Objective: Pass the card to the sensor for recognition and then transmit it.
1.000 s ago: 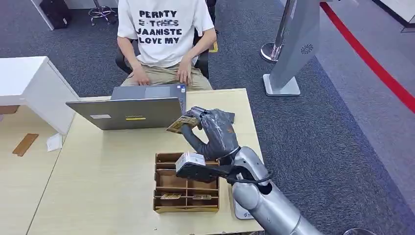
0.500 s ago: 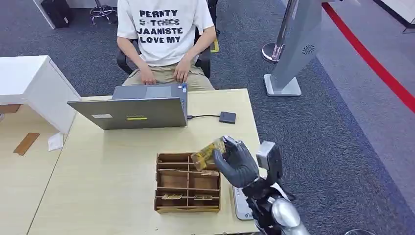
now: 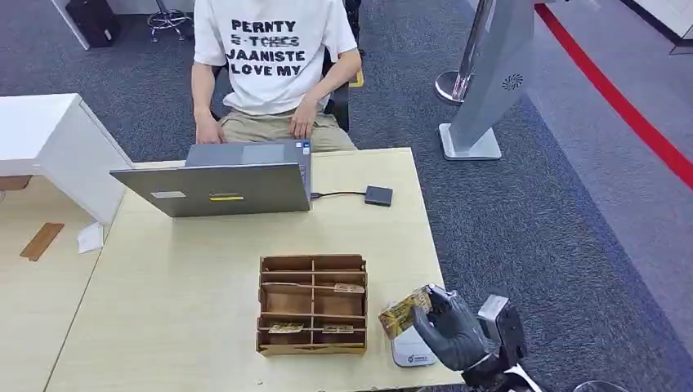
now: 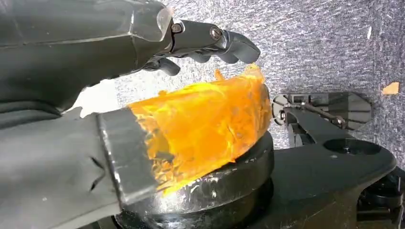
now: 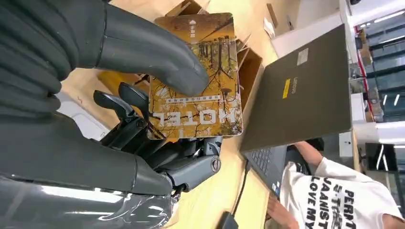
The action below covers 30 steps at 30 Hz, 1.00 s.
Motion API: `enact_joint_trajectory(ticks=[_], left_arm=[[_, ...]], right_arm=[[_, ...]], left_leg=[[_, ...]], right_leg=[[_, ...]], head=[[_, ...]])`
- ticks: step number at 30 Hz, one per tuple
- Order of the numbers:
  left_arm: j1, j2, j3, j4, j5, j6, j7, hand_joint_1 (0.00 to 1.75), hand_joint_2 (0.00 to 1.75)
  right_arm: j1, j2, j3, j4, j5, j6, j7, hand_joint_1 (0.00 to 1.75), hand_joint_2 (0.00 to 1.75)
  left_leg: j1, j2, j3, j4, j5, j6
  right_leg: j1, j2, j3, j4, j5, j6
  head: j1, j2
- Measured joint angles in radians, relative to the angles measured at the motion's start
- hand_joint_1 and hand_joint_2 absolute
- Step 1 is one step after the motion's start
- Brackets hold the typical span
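Note:
My right hand (image 3: 449, 331) hovers at the table's front right corner and pinches a yellow-brown hotel card (image 3: 404, 311) between thumb and fingers. In the right wrist view the card (image 5: 196, 81) reads "HOTEL", with the thumb (image 5: 143, 47) pressed on its face. The card hangs well above a white flat pad (image 3: 409, 355) beside the wooden box. A small black reader (image 3: 378, 195) lies far off at the table's back right, cabled to the laptop (image 3: 212, 189). My left hand (image 4: 71, 71) hangs over grey carpet, holding nothing, its orange-wrapped thumb (image 4: 200, 129) apart from the fingers (image 4: 215, 40).
A wooden compartment box (image 3: 310, 263) with a few cards in it stands at the table's front middle. A person (image 3: 270, 57) sits behind the laptop. A grey sign stand (image 3: 490, 82) is on the carpet to the right, a white cabinet (image 3: 41, 139) to the left.
My right hand has drawn back with the card from beside the laptop, past the wooden box, to the table's front right corner. The person's hands shifted slightly.

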Motion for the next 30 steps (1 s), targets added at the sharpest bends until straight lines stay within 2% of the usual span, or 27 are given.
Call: enact_joint_trajectory(ticks=[7, 12, 17, 19, 21, 23, 30], left_arm=[[0.0, 0.0, 0.001, 0.0, 0.006, 0.003, -0.002, 0.0, 0.0], [0.0, 0.0, 0.001, 0.0, 0.022, 0.01, -0.011, 0.0, 0.0], [0.002, 0.001, 0.005, 0.0, 0.036, 0.012, -0.02, 0.0, 0.0], [0.002, 0.001, 0.005, 0.0, 0.038, 0.014, -0.02, 0.0, 0.0], [0.002, 0.001, 0.005, 0.0, 0.042, 0.019, -0.021, 0.0, 0.0], [0.002, 0.001, 0.005, 0.0, 0.044, 0.019, -0.02, 0.0, 0.0], [0.001, 0.001, 0.005, 0.0, 0.046, 0.019, -0.021, 0.0, 0.0]], right_arm=[[0.004, -0.009, -0.001, -0.006, 0.006, -0.018, 0.0, 1.75, 1.75], [0.013, -0.036, -0.003, -0.017, 0.047, -0.062, -0.019, 1.75, 1.75], [0.068, -0.074, -0.047, -0.063, 0.08, -0.09, -0.026, 1.75, 1.75], [0.079, -0.079, -0.055, -0.071, 0.128, -0.109, -0.018, 1.75, 1.75], [0.076, -0.08, -0.052, -0.072, 0.267, -0.172, 0.007, 1.75, 1.75], [0.068, -0.08, -0.039, -0.07, 0.348, -0.212, 0.021, 1.75, 1.75], [0.027, -0.081, 0.023, -0.048, 0.466, -0.306, 0.061, 1.75, 1.75]], left_leg=[[0.0, 0.0, 0.0, 0.0, 0.0, 0.0], [0.0, 0.0, 0.0, 0.0, 0.0, 0.0], [0.0, 0.0, 0.0, 0.0, 0.0, 0.0], [0.0, 0.0, 0.0, 0.0, -0.001, 0.0], [0.0, 0.0, 0.0, 0.0, -0.001, 0.0], [0.0, 0.0, 0.0, 0.0, 0.0, 0.0], [0.001, 0.0, 0.0, 0.0, 0.0, 0.0]], right_leg=[[0.0, 0.0, 0.0, 0.0, 0.0, 0.0], [0.0, 0.0, 0.0, 0.0, 0.0, 0.0], [0.0, 0.0, 0.0, 0.0, 0.0, 0.0], [0.0, 0.0, 0.0, 0.0, 0.0, 0.0], [0.0, 0.0, 0.0, 0.0, 0.0, 0.0], [0.0, 0.0, 0.0, 0.0, 0.0, 0.0], [0.0, 0.0, 0.0, 0.0, 0.0, 0.0]], head=[[0.0, 0.0], [0.0, 0.0], [0.0, 0.0], [0.0, 0.0], [0.0, 0.0], [0.0, 0.0], [0.0, 0.0]])
